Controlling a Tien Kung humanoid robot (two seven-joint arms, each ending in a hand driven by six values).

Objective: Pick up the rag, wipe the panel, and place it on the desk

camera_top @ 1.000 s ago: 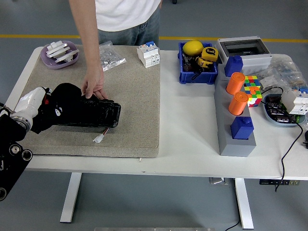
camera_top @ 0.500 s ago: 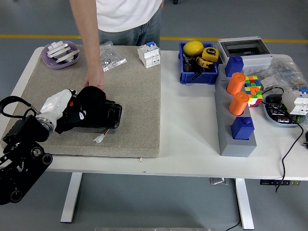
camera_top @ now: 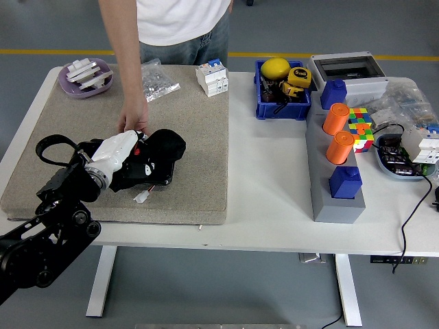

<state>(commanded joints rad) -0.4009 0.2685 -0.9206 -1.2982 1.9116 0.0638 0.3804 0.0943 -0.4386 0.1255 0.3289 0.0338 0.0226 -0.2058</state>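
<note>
My left hand (camera_top: 123, 152), white-backed on a black arm, lies in the left half of the beige mat (camera_top: 202, 130). Its fingers are curled on a black rag (camera_top: 167, 147), pressing it down on a black panel (camera_top: 156, 177). Rag and hand cover most of the panel; only its near right edge shows. A white connector (camera_top: 142, 198) on thin wires pokes out at the panel's front. A person stands at the far side, and one hand (camera_top: 134, 122) reaches down to the panel's far edge. My right arm is out of the picture.
On the mat's far edge sit a purple dish (camera_top: 86, 76), a clear bag of parts (camera_top: 159, 81) and a white breaker (camera_top: 212, 77). To the right stand a blue bin (camera_top: 281, 90), a grey block (camera_top: 335, 195) with orange cylinders, and a colour cube (camera_top: 360, 127).
My left hand has slid the rag to the right along the panel, from its left end to its right end. The person's hand has stayed at the panel's far edge.
</note>
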